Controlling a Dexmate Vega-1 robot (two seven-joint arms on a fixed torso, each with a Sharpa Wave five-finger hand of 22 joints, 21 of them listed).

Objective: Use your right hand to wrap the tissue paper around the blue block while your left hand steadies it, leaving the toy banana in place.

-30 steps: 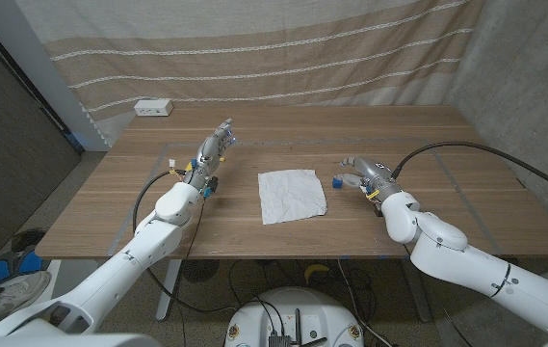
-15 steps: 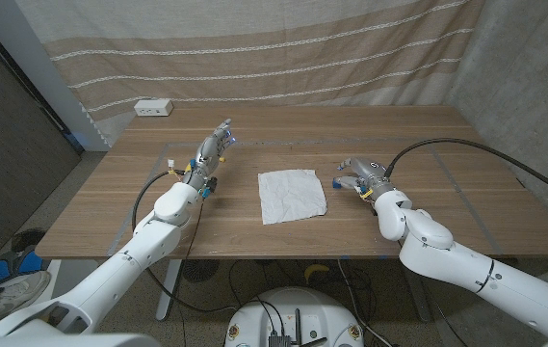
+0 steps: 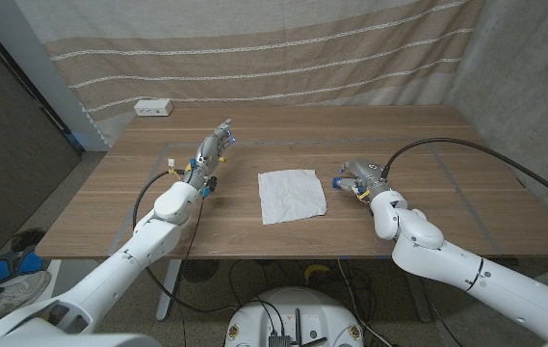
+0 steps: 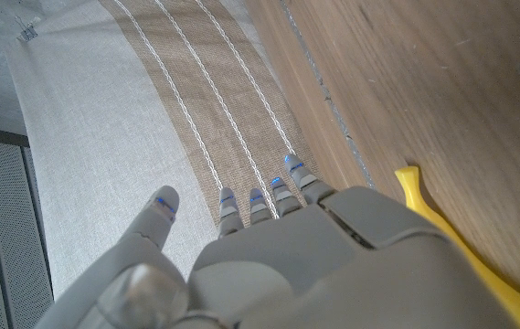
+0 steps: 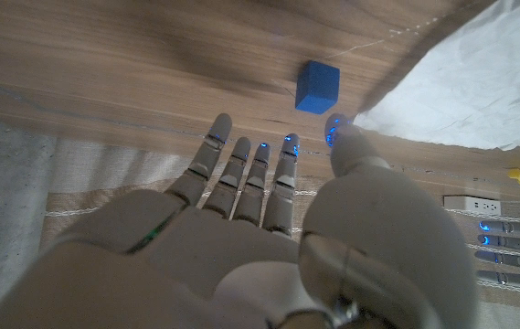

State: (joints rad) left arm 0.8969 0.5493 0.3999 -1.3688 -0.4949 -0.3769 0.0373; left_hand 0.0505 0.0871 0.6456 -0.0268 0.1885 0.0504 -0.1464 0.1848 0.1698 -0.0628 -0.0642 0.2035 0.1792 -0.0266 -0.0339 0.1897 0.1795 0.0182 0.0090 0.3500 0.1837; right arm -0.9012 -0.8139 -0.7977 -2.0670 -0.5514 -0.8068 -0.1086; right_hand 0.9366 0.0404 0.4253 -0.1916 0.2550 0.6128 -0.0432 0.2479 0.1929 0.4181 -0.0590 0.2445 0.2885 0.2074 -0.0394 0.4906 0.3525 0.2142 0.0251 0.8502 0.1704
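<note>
The small blue block (image 3: 337,180) sits on the table just right of the white tissue paper (image 3: 292,195), which lies spread out and creased at mid-table. My right hand (image 3: 360,175) hovers right beside the block with its fingers apart, holding nothing. In the right wrist view the block (image 5: 318,87) lies just beyond that hand's fingertips (image 5: 246,151), next to the tissue (image 5: 461,91). My left hand (image 3: 214,146) is raised left of the tissue, fingers spread and holding nothing. The yellow toy banana (image 4: 442,228) lies on the wood beside my left hand (image 4: 269,256).
A white power strip (image 3: 154,108) sits at the table's far left edge. A striped curtain (image 3: 254,48) hangs behind the table. A black cable (image 3: 466,149) runs across the right side of the table to my right arm.
My right hand has moved slightly left, closer to the blue block. The left hand, tissue and block have stayed put.
</note>
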